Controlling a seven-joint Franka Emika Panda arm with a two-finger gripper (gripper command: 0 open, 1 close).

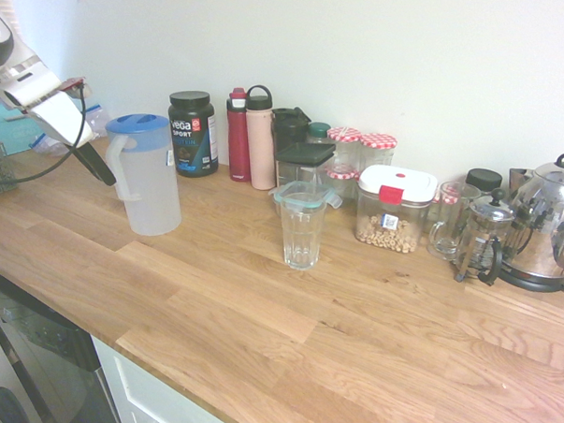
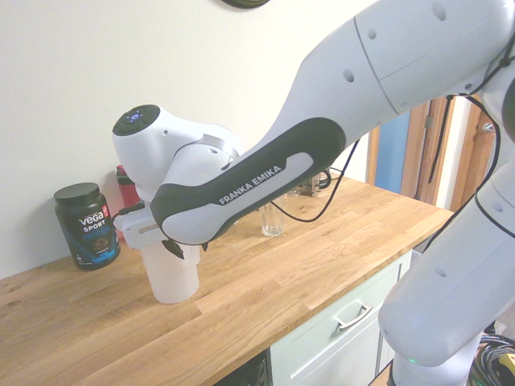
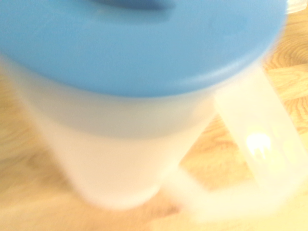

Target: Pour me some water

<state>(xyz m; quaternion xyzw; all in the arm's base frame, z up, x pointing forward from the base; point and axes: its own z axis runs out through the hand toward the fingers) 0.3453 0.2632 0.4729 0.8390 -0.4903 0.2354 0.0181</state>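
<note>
1. Light oak wooden worktop (image 1: 269, 343): runs along a white wall and carries everything. Landmark for all positions is the jug in item 3.
2. White Franka arm (image 2: 362, 96): in the second exterior view its wrist hangs over the jug and covers the jug's top half.
3. Tall frosted-white plastic jug (image 1: 147, 175) with round blue lid (image 3: 139, 43): stands upright on the worktop. The handle (image 1: 121, 167) faces the gripper. The wrist view is blurred, with the lid filling the top part of it.
4. Water (image 1: 156, 212): inside the jug, only faintly visible as a slightly darker lower band.
5. Polished steel kettle (image 1: 545, 223): far from the jug, at the other end of the row along the wall.
6. Black "Vega Sport" protein tub (image 1: 192, 133): just behind the jug, against the wall.
7. Pink insulated bottle with black loop cap (image 1: 260, 142) and red bottle (image 1: 238, 136): side by side past the tub, near the jug.
8. Clear storage box with white lid and red tab (image 1: 394, 207): well apart from the jug, toward the kettle.
9. Glass French press with black frame (image 1: 484, 235): further from the jug, just beside the kettle.
10. Clear glass tumbler (image 1: 302, 234): upright, looks empty, near the jug on its kettle side and apart from it.
11. Gripper (image 1: 100, 171): dark fingers angled down just beside the jug handle. I can't tell contact or whether the jaws are spread or closed.
</note>
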